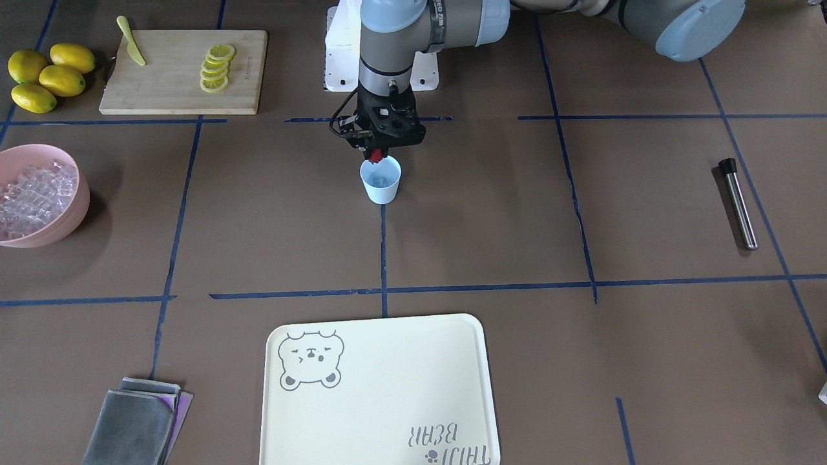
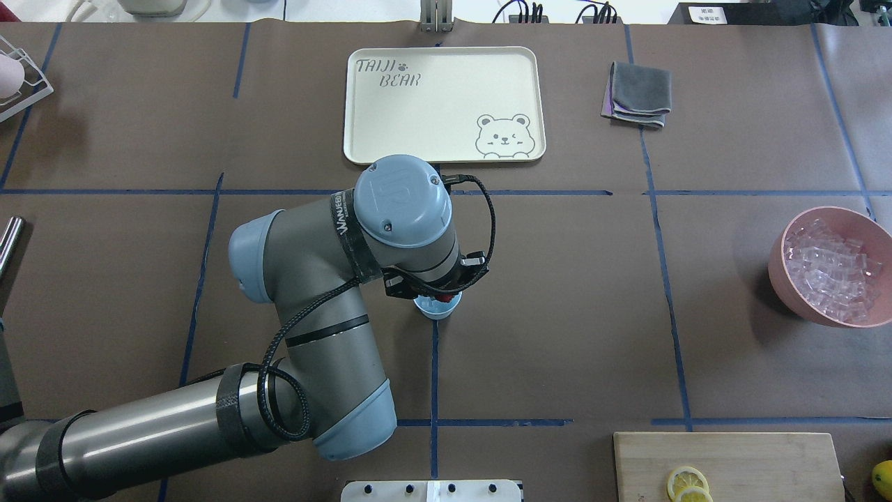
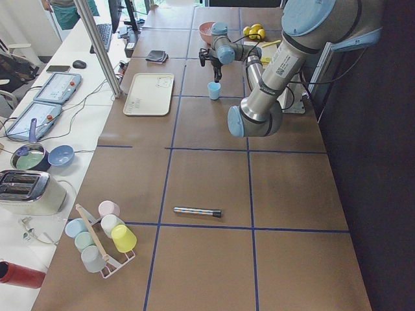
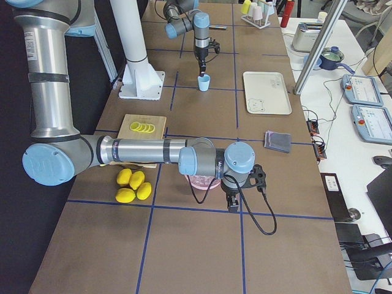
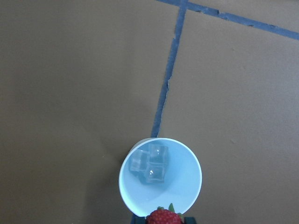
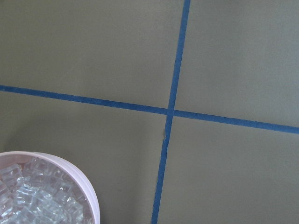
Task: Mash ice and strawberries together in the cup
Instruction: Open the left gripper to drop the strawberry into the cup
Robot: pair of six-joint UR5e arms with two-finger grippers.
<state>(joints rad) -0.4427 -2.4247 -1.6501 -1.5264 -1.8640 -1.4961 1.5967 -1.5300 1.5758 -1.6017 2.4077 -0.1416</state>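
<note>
The brown counter [image 1: 491,226], ruled with blue tape, carries every item. The left arm [image 2: 327,293] reaches over its middle and points its wrist straight down; the right arm [image 4: 141,150] stretches low along the counter's right end.

A cream tray [image 1: 387,387] printed with a bear lies beyond the left jaws, on the side away from the robot's base. A wooden cutting board [image 1: 174,84] with a row of lemon slices [image 1: 216,68] lies well apart from the left jaws, toward the robot's right.

A pink bowl [image 1: 71,213] heaped with loose ice [image 1: 29,197] stands just beside the right jaws. The right jaws are fully open.

The pale-blue cup [image 1: 381,190] stands upright directly beneath the left jaws, on a tape line.

The left jaws are closed on a red strawberry [image 1: 375,154] and hold it just above the cup's rim, at the edge nearest the robot's base.

Three clear ice cubes [image 5: 150,165] lie touching one another on the cup's floor, below the left jaws.
</note>
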